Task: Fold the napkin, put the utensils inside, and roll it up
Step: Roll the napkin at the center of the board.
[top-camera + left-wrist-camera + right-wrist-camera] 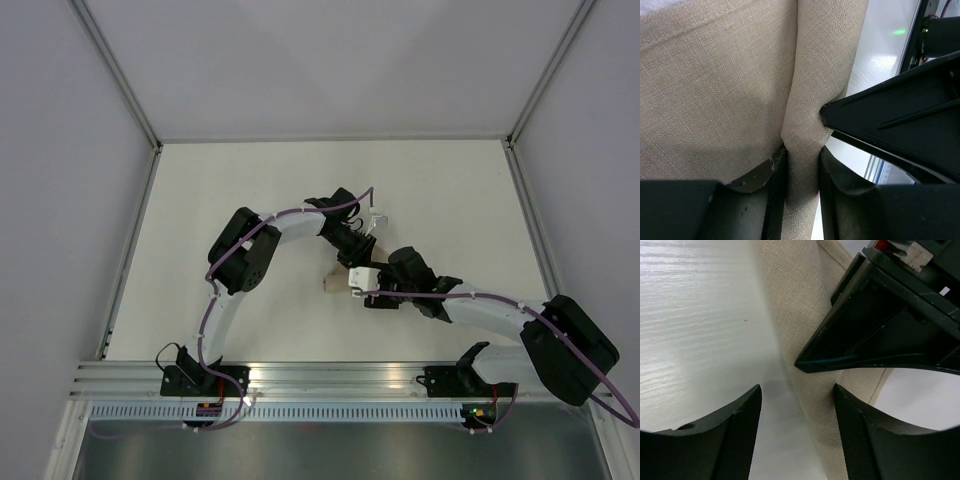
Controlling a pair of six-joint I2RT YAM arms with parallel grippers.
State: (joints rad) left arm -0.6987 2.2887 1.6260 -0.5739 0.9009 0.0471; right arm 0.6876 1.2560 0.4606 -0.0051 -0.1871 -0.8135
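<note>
The jaws of the left gripper [802, 192] are almost shut. They pinch a thin fold of the napkin [715, 100] between them, and the cloth fills the little gap. The jaws of the right gripper [797, 440] are wide open and hold nothing.

The napkin lies in the middle of the table [690, 315], right where the two arms meet. From above, tan cloth peeks out from under them on two sides.

In the right wrist view the napkin runs as a long strip, going up and away from the open jaws. It does not sit in the middle of the gap. It lies over to one side, close by the finger on the right of that view, and its edge slips down between the two fingers. One finger tip of the right gripper touches the pinched fold just above the left jaws.

So the left arm has the cloth and the right arm is just beside it. I think the right jaws need to shift sideways over the strip to catch it.

No utensils show in any view, so that step looks not yet done.
</note>
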